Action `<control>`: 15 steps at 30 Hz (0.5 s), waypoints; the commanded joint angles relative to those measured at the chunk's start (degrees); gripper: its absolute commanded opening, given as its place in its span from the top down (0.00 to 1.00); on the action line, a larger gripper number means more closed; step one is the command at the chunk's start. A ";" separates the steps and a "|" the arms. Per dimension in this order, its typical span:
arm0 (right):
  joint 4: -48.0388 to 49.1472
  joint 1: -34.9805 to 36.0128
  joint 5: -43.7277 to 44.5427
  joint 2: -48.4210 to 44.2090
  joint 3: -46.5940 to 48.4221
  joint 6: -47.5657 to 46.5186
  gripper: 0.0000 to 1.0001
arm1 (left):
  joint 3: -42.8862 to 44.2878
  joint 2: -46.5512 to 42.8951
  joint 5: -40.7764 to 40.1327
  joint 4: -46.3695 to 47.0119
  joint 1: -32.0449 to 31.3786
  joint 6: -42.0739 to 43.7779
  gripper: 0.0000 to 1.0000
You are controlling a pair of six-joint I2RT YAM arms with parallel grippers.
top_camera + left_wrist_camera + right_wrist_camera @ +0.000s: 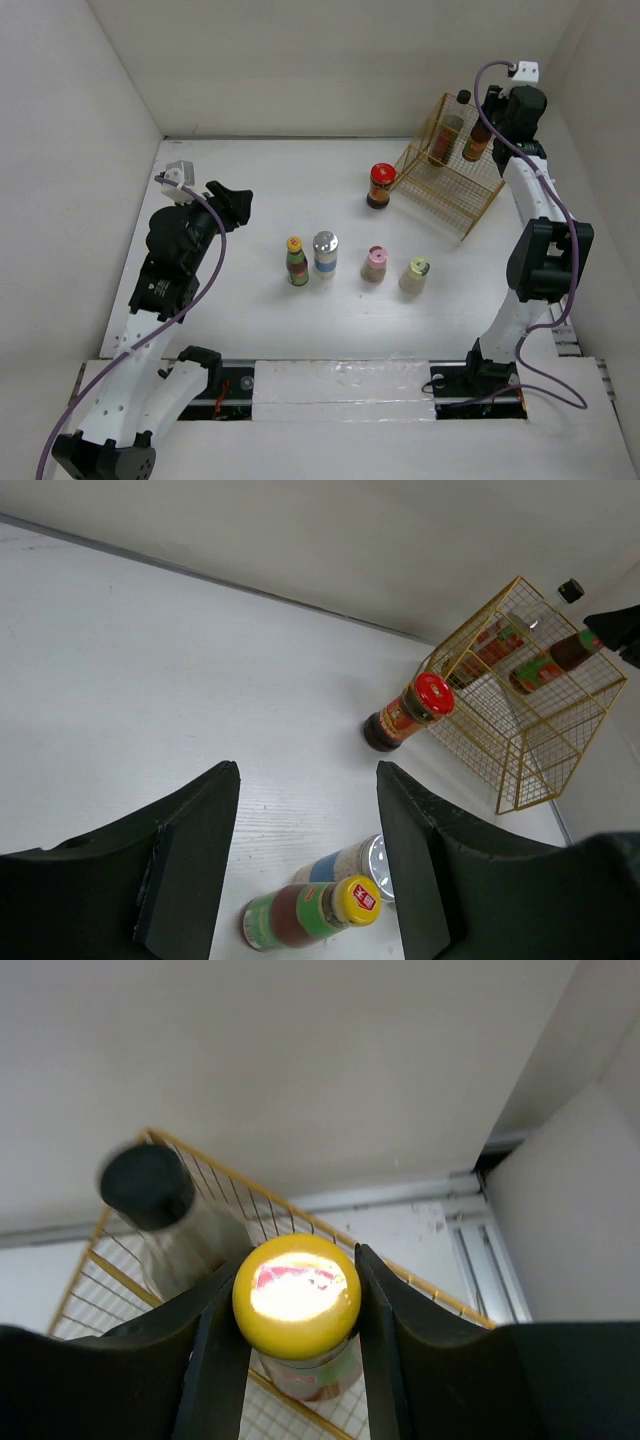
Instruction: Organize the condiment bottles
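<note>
My right gripper (296,1292) is shut on the yellow cap of a brown-sauce condiment bottle (300,1360), held upright inside the yellow wire basket (432,1292). In the top view this held bottle (477,143) is at the basket's far right corner, beside a black-capped bottle (447,133) that also stands in the basket. A red-capped jar (381,185) stands just left of the basket (470,195). Across the table's middle stand a yellow-capped bottle (297,261), a silver-capped shaker (325,252), a pink-capped jar (374,264) and a cream-capped jar (415,274). My left gripper (236,204) hangs open and empty, left of that row.
White walls close in the table on the left, back and right. The basket sits in the back right corner, close to the right arm (540,250). In the left wrist view the left gripper (307,780) looks over the yellow-capped bottle (310,912) and the silver shaker (350,863).
</note>
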 commanded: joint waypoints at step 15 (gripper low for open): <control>12.53 -0.09 0.72 2.33 -7.47 3.26 0.66 | -0.12 -0.49 0.55 2.11 0.31 0.31 0.47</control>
